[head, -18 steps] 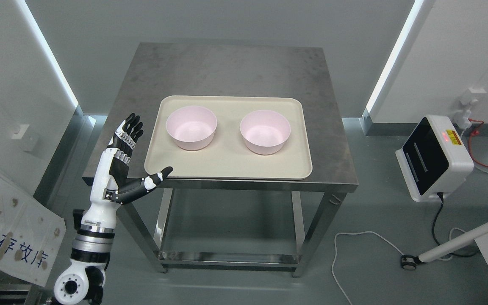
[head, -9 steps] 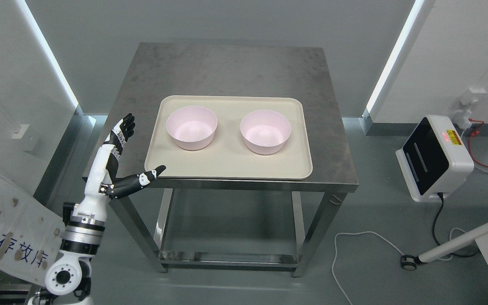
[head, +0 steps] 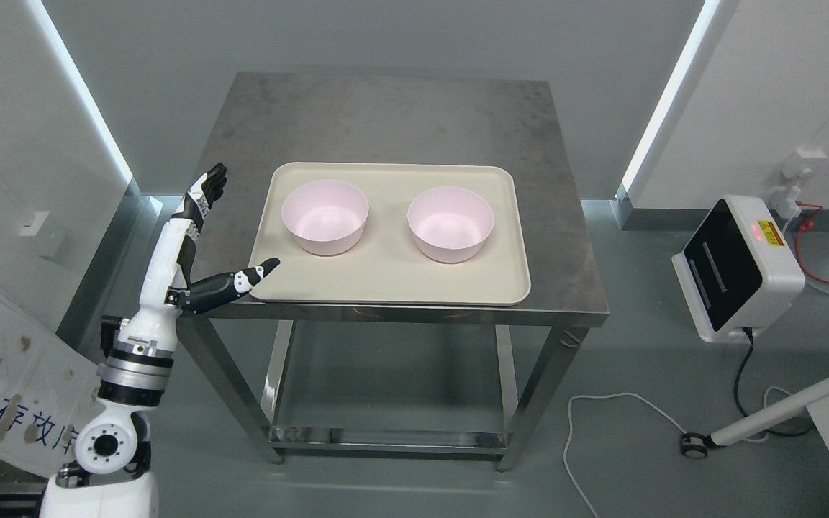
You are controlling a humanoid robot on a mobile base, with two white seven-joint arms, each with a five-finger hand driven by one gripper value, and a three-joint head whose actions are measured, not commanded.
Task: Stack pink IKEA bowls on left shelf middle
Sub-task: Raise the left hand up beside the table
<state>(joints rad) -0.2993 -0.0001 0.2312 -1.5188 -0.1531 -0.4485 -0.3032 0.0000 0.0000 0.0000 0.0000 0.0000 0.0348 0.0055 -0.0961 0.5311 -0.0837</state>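
Pink bowls (head: 325, 216) on the tray (head: 386, 280) look light, stiff, slick; left hand (head: 188, 248), fingers spread and empty, should pinch a rim.

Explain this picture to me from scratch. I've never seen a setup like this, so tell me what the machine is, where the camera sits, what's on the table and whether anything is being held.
The picture is taken from a camera on a humanoid robot's head, looking down at a steel table. The white and black limb at the lower left is the robot's left arm, ending in the left robot hand with its fingers straight and thumb spread toward the tray. It holds nothing and hovers beside the table's left edge. The right arm is out of view.

On the table lies a beige tray. Two pink bowls stand upright on it, apart from each other: the left bowl and the right bowl. Both look empty and are not stacked.

On the floor at right stands a white device with cables.
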